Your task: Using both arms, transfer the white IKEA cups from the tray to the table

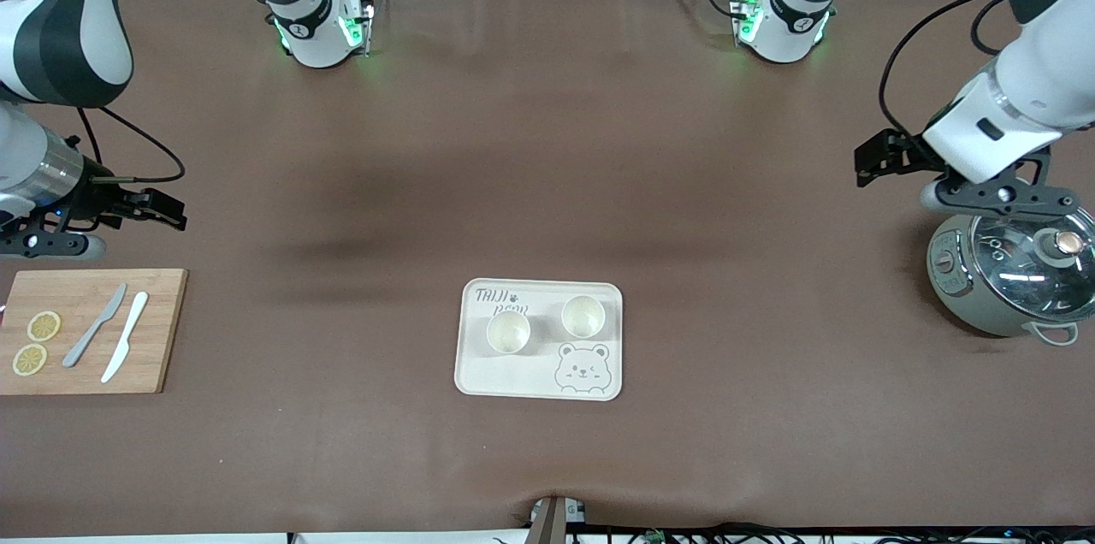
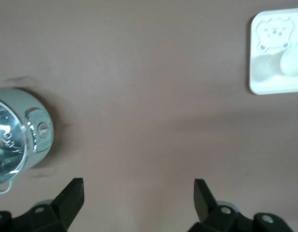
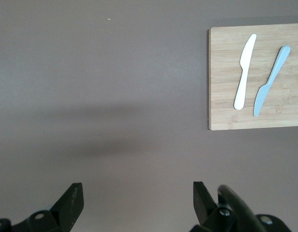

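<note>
Two white IKEA cups stand upright on the cream bear-print tray in the middle of the table. One cup is toward the right arm's end; the other cup is beside it, slightly farther from the front camera. The left wrist view shows the tray with one cup at the picture's edge. My left gripper hangs open and empty by the pot at the left arm's end. My right gripper hangs open and empty over bare table by the cutting board.
A grey-green pot with a glass lid sits at the left arm's end. A wooden cutting board at the right arm's end carries a white knife, a grey knife and two lemon slices.
</note>
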Available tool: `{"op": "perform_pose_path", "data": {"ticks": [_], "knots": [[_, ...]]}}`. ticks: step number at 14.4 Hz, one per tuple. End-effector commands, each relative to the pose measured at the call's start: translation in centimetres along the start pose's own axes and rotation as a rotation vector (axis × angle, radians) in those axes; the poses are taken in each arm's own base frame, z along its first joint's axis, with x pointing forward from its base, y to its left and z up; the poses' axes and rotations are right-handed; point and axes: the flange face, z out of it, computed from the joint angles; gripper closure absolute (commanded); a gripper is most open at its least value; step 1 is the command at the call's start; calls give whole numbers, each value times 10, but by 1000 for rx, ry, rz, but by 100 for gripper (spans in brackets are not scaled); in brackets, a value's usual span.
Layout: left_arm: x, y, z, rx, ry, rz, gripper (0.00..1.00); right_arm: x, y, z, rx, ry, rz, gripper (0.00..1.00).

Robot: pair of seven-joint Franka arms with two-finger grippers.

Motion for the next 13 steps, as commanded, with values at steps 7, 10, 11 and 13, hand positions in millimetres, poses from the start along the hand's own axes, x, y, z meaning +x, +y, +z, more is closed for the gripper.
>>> {"op": "perform_pose_path", "data": {"ticks": [7, 10, 11, 13], "knots": [[58, 137, 79, 11, -1, -56, 0, 2, 0, 5, -15, 2, -4, 0], [65, 176, 119, 9, -7, -57, 0, 3, 0, 5, -15, 6, -4, 0], [68, 183, 128, 3, 7, -43, 0, 3, 0, 5, -15, 6, -4, 0], [76, 191, 151, -3, 12, -27, 0, 3, 0, 5, -15, 6, -4, 0]]}}
